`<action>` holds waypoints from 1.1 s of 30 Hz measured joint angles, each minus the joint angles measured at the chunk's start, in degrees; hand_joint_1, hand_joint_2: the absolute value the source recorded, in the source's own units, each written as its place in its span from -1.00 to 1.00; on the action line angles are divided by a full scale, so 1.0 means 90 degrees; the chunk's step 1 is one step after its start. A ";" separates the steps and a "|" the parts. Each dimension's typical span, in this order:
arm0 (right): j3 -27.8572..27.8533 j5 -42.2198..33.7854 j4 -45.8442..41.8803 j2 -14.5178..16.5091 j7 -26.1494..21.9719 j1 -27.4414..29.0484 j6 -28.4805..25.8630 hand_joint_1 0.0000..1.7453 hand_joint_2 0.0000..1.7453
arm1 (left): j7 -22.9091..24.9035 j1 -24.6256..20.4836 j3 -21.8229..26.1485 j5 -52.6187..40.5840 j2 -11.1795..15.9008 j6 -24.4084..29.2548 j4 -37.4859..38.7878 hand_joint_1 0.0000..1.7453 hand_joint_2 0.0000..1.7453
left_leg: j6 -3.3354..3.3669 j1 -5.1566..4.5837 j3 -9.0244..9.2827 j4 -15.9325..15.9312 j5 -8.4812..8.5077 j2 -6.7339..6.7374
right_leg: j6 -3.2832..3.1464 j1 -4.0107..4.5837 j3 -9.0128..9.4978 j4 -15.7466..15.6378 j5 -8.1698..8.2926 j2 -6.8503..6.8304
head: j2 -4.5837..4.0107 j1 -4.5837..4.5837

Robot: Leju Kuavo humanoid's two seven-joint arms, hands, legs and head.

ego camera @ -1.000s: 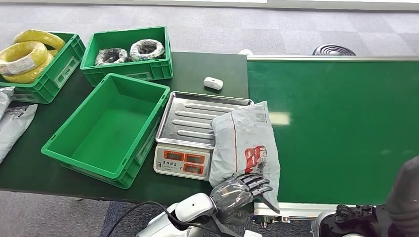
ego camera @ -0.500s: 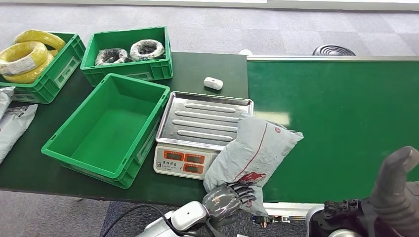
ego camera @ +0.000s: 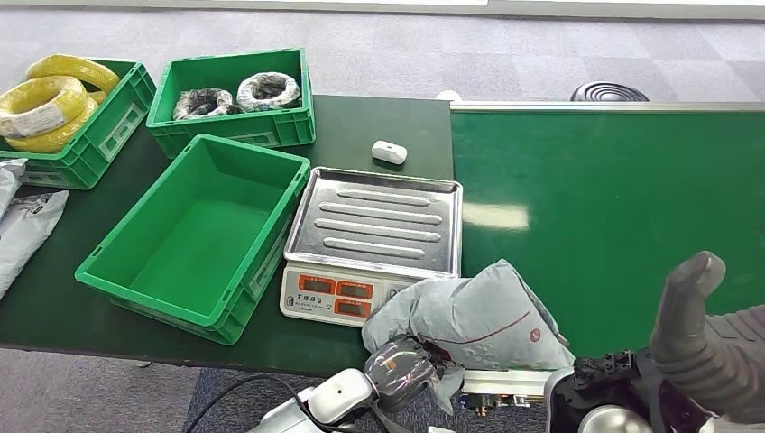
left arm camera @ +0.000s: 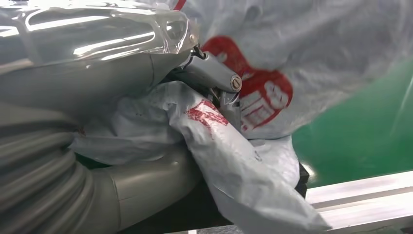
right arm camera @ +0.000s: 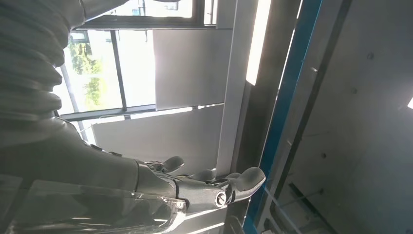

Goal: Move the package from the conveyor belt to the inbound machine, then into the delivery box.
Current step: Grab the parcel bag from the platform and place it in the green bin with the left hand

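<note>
A grey plastic package (ego camera: 478,311) with a red print hangs over the near edge of the green conveyor belt (ego camera: 613,198), beside the scale. My left hand (ego camera: 401,365) grips its lower end from beneath; the left wrist view shows the crumpled bag (left arm camera: 272,92) pinched between my fingers (left arm camera: 214,73). The steel-topped scale (ego camera: 374,239) stands left of the belt with its tray bare. A green box (ego camera: 203,234) sits left of the scale, nothing in it. My right hand (ego camera: 695,334) is raised at the lower right, palm up, fingers spread, holding nothing; the right wrist view shows it (right arm camera: 204,187) against a ceiling.
Two green crates at the back left hold yellow cable coils (ego camera: 50,99) and wrapped coils (ego camera: 239,95). A small white device (ego camera: 390,152) lies behind the scale. Grey bags (ego camera: 23,225) lie at the table's left edge. A black round object (ego camera: 609,92) sits beyond the belt.
My left hand has pulled the package off the scale's corner, down and towards me; it now bunches at the belt's near edge. My right hand has shifted a little at the lower right.
</note>
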 joint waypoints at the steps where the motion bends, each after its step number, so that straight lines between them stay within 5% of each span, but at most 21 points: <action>1: 0.0000 0.0004 0.0010 0.0000 0.0000 -0.0002 0.0000 -1.00 1.00 | -0.0031 0.0002 0.0016 0.0013 0.0000 0.0015 0.0000 0.93 1.00 | 0.0000 0.0000 0.0000 0.0000 0.0000 0.0000 | 0.0000 0.0000 0.0000 0.0000 0.0000 0.0000 | 0.0000 0.0000; 11: -0.0029 0.0035 0.0056 0.0001 0.0000 -0.0019 0.0000 -1.00 1.00 | -0.0971 0.0099 0.0948 0.1098 0.0024 0.0087 -0.0810 0.95 1.00 | 0.0000 0.0000 -0.0002 0.0000 0.0001 0.0000 | 0.0000 0.0000 -0.0001 0.0000 0.0000 0.0000 | 0.0000 0.0001; 24: -0.0212 0.0002 0.0104 0.0017 0.0000 0.0184 0.0000 -1.00 1.00 | -0.1683 0.0467 0.3174 0.2861 0.0821 -0.0280 -0.5598 0.93 1.00 | -0.0002 0.0003 -0.0012 -0.0001 0.0001 0.0002 | -0.0003 0.0003 -0.0017 0.0011 -0.0001 0.0002 | 0.0000 0.0001; 33: -0.0260 -0.0101 0.0176 0.0020 0.0000 0.0233 0.0000 -1.00 1.00 | -0.1760 0.0371 0.4134 0.3517 0.1085 0.0158 -0.7099 0.89 1.00 | -0.0001 0.0002 -0.0016 0.0000 0.0002 -0.0001 | -0.0003 -0.0002 -0.0018 0.0011 -0.0002 -0.0003 | -0.0001 0.0003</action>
